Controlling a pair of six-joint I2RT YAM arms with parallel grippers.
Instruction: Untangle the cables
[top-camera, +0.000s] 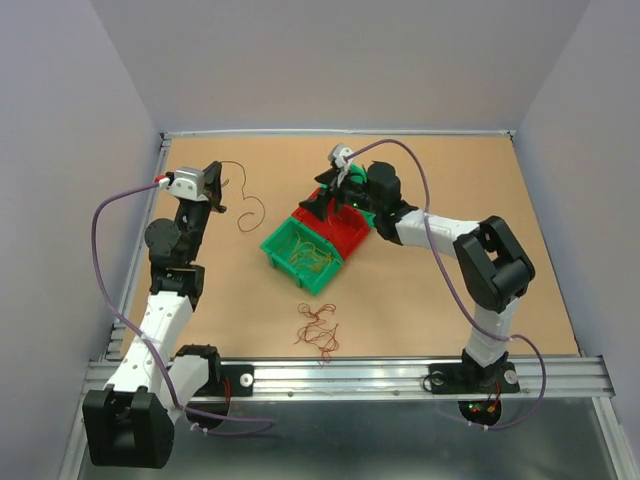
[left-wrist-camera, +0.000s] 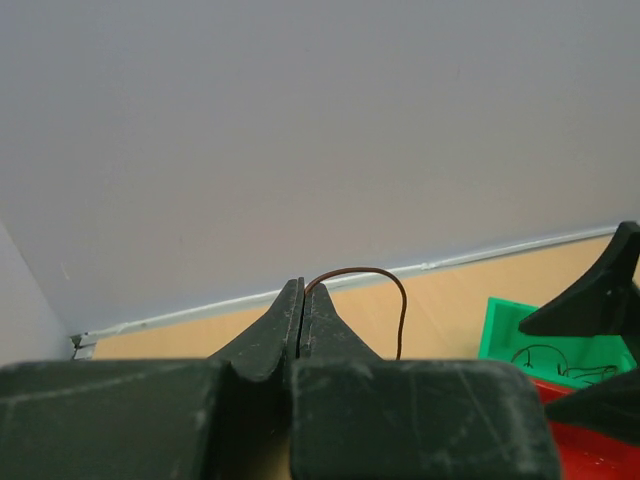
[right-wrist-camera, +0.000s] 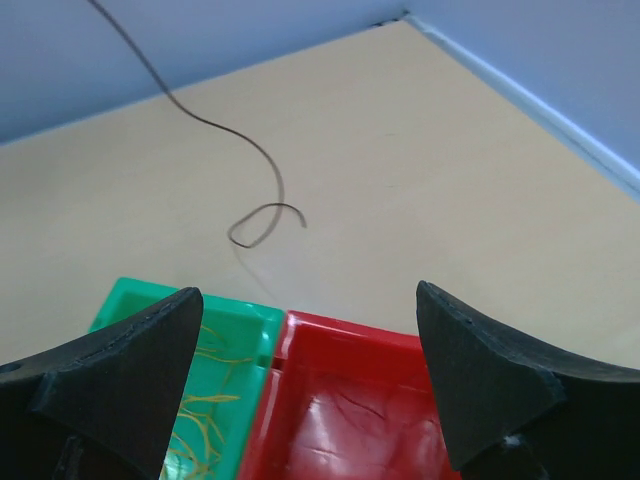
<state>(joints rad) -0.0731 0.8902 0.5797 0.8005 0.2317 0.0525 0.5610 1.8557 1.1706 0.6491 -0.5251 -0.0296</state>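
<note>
Two pincers, one strand singled out

Left pincer (left-wrist-camera: 303, 285) is clamped tight on a thin dark-brown wiry cable (top-camera: 250, 213), probably to hold it clear of the others. The strand trails from its tips toward 4 o'clock across the tan tabletop (top-camera: 430, 290). Right pincer (right-wrist-camera: 307, 292) hangs spread wide and empty over the red plastic bin (right-wrist-camera: 340, 340), at 1 o'clock of the green plastic bin (right-wrist-camera: 125, 300) holding yellow strands (right-wrist-camera: 205, 420). A red-brown wiry clump (top-camera: 318, 330) lies loose at 6 o'clock.

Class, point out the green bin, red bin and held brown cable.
green bin (top-camera: 290, 270): top view, near-left wall.
red bin (right-wrist-camera: 350, 332): right wrist view, far rim.
held brown cable (left-wrist-camera: 357, 268): left wrist view, top of arch.
</note>
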